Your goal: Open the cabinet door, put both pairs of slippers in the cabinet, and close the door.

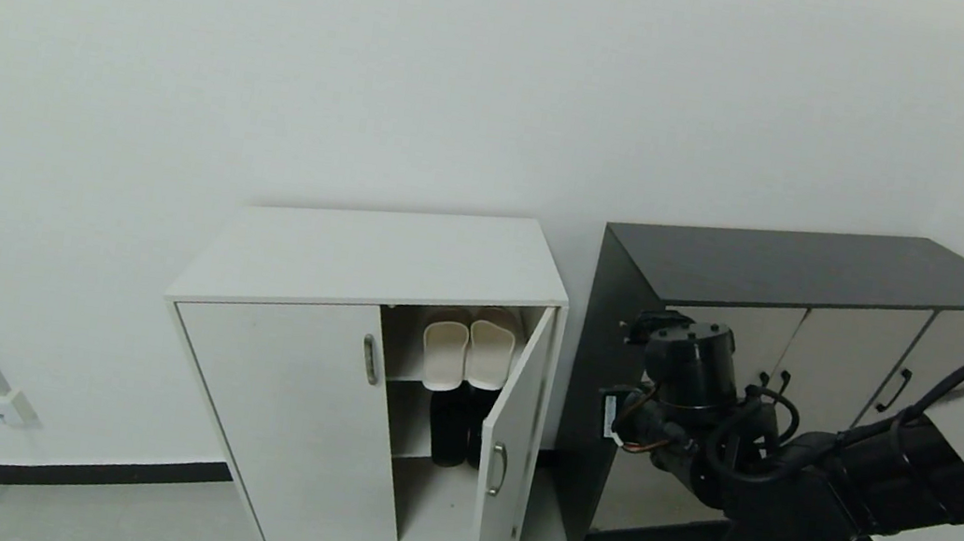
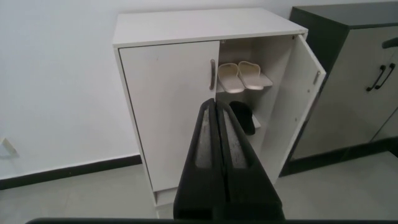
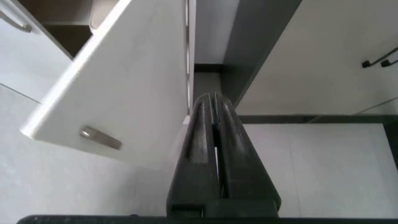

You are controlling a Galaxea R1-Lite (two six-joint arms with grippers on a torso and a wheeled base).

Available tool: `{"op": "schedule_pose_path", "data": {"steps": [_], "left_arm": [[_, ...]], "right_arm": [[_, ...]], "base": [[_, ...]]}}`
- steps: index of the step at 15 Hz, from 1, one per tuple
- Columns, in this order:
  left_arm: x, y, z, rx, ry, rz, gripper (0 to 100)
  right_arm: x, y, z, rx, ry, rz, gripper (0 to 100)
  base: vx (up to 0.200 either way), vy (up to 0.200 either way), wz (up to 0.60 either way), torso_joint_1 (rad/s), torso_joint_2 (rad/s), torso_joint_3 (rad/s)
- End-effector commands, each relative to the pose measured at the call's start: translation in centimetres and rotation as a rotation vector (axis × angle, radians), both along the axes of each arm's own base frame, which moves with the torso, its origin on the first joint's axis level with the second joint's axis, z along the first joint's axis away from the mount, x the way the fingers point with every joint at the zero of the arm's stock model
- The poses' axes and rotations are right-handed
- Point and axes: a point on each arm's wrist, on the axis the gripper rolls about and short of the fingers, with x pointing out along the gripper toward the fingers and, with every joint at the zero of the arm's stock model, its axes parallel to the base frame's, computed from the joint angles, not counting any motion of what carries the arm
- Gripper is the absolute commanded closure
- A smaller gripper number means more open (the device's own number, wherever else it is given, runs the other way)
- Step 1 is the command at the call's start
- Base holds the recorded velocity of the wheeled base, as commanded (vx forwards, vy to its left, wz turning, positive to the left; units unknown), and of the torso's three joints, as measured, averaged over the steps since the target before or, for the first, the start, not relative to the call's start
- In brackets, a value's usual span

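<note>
The left hand, clenched on nothing, faces the white cabinet. The right hand, also clenched and empty, sits near the open door, whose handle shows up close. Inside, in the head view, white slippers rest on the upper shelf and black slippers below.

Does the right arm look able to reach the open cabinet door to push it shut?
Probably yes: the right gripper, shut, sits close to the open door on its outer face, with nothing between them.
</note>
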Motion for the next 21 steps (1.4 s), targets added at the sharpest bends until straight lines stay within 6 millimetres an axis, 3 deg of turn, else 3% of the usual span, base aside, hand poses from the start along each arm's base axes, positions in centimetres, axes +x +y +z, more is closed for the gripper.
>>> {"op": "schedule_pose_path", "data": {"steps": [1,6,12,18,21], "left_arm": [[0.0,0.0,0.0,0.000,0.000,0.001,100],[0.0,0.0,0.0,0.000,0.002,0.001,100],[0.0,0.0,0.0,0.000,-0.001,0.001,100],[0.0,0.0,0.0,0.001,0.002,-0.002,100],[0.0,0.0,0.0,0.000,0.002,-0.002,100]], "right_arm": [[-0.2,0.1,0.1,0.002,-0.001,0.006,100],[-0.4,0.1,-0.3,-0.005,0.011,0.014,100],[-0.8,-0.5,-1.1,-0.053,-0.008,0.019,100],[-3.4,-2.5,-1.6,-0.108,0.036,0.027,100],[-5.1,-3.8,-2.2,-0.140,0.075,0.030,100]], "base": [[0.000,0.000,0.60,0.002,0.00,0.002],[0.000,0.000,0.60,0.004,0.00,0.000],[0.000,0.000,0.00,0.000,0.00,0.000],[0.000,0.000,0.00,0.000,0.00,0.000],[0.200,0.000,0.00,0.005,0.00,0.006]]}}
